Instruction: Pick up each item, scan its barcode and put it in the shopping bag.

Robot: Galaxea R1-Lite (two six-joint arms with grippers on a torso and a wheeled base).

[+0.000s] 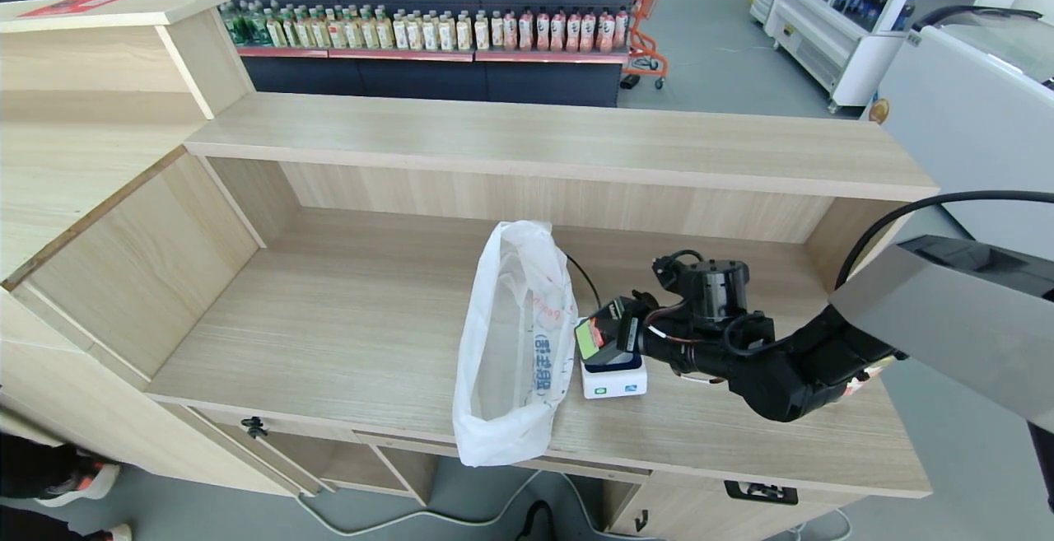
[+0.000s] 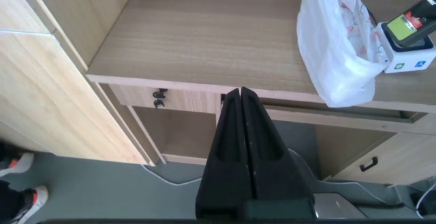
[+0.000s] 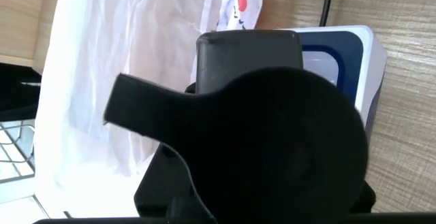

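The right claw grips a small bottle with a green label and holds it just above the white scanner, right beside the shopping bag on the tabletop. The left claw is squeezed shut with nothing in it, low in front of the tabletop's edge. This looks like the scanning step, so next the bottle should go sideways into the bag's opening and be let go.

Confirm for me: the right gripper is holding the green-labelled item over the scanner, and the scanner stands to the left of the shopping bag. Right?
Not quite. The scanner stands to the right of the shopping bag, not the left, as the head view shows. The rest holds: the right gripper has the green-labelled item over the scanner.
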